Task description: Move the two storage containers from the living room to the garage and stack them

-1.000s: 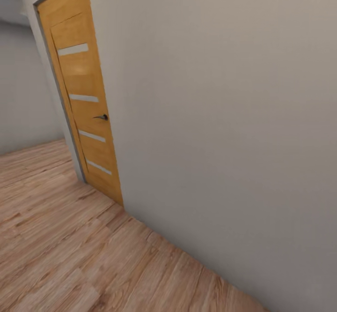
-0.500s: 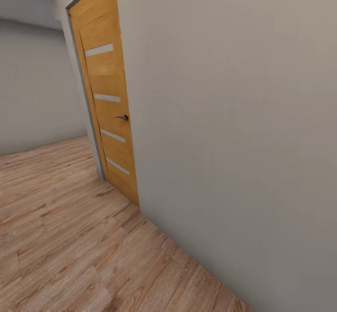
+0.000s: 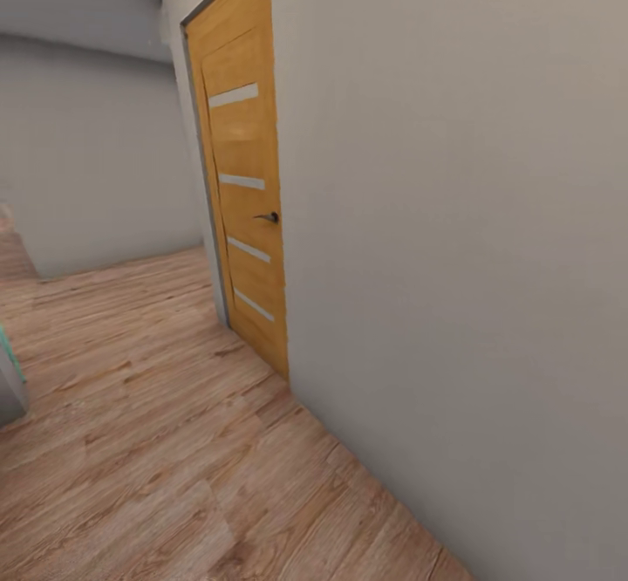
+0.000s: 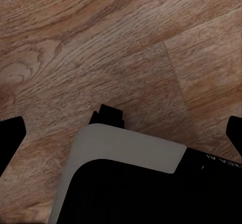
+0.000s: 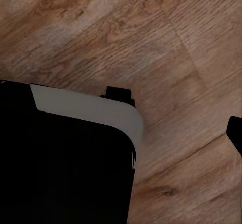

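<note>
Transit along a hallway, containers not in sight.
Plank floor [image 3: 148,441] at left, shut wooden door [image 3: 249,215] mid-view, grey wall [image 3: 453,258] close at right: drifting right risks scraping it. Left gripper [image 4: 121,133] looks spread, empty; right gripper's spread I cannot tell.

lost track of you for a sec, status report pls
Both grippers empty, hanging over wood floor. No containers in sight. Grey wall close on the right, closed wooden door ahead in it.
</note>
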Available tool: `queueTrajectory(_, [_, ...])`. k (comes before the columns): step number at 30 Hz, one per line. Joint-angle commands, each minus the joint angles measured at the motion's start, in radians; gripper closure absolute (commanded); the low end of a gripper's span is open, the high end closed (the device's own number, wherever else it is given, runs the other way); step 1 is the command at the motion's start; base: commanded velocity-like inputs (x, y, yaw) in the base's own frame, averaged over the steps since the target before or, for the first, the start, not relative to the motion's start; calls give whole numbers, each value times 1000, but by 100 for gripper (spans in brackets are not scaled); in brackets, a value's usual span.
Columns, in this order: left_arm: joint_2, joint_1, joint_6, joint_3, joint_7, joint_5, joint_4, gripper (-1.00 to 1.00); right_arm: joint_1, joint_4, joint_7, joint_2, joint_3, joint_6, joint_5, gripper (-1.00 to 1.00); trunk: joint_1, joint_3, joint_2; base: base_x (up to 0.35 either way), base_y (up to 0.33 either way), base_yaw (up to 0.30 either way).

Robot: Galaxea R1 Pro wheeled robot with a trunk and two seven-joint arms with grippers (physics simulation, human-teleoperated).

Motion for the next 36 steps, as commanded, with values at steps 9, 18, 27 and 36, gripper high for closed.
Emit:
queueTrajectory(9, [-1, -1, -3, -5, 0, 7, 1, -100, -1, 3, 0, 0, 5, -6, 3, -100, 0, -1, -1, 0, 0, 268])
queueTrajectory(18, [-1, -1, -3, -3, 0, 7, 1, -100, -1, 3, 0, 0, 5, -6, 3, -100, 0, -1, -1, 0, 0, 268])
queueTrajectory(27, [-1, -1, -3, -3, 0, 7, 1, -100, -1, 3, 0, -1, 5, -6, 3, -100, 0, -1, -1, 0, 0, 269])
queueTrajectory(36, [-1, -1, -3, -3, 0, 7, 1, -100, -2, 3, 0, -1, 5, -6, 3, -100, 0, -1, -1, 0, 0, 269])
